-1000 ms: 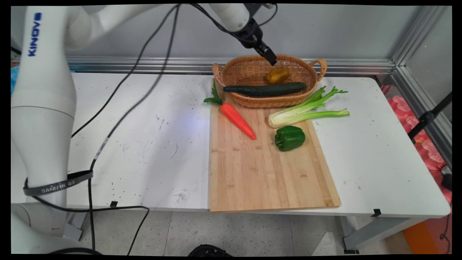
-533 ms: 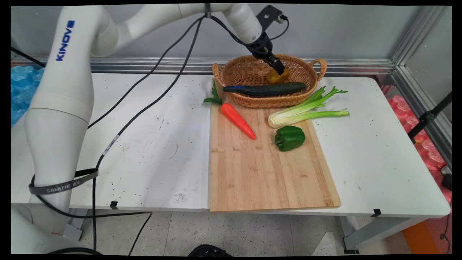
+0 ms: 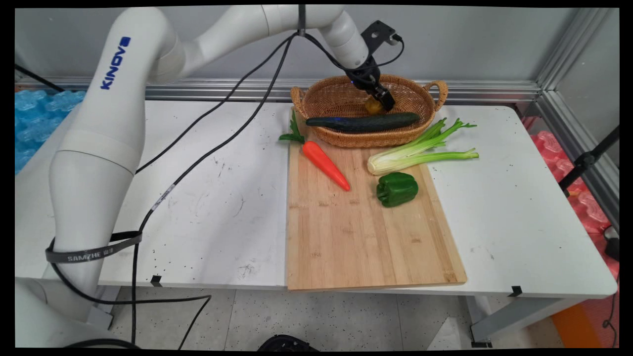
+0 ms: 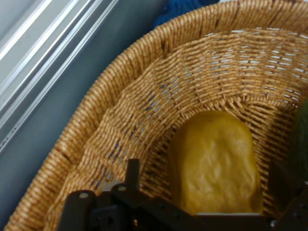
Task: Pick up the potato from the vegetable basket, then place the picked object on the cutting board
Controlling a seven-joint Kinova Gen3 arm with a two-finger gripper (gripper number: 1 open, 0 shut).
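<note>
My jaws (image 4: 207, 192) down in the wicker basket (image 3: 341, 96)

They stand spread either side of a lumpy yellow-orange pepper (image 4: 214, 166), not pinching it; it lies inside the basket near the back wall, behind the dark cucumber (image 3: 361, 122) on the front rim.

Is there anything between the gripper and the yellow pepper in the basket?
Nothing visible. The gripper is open, one finger on each side of the yellow pepper inside the basket. The cucumber lies nearer the front rim, beside it.
</note>
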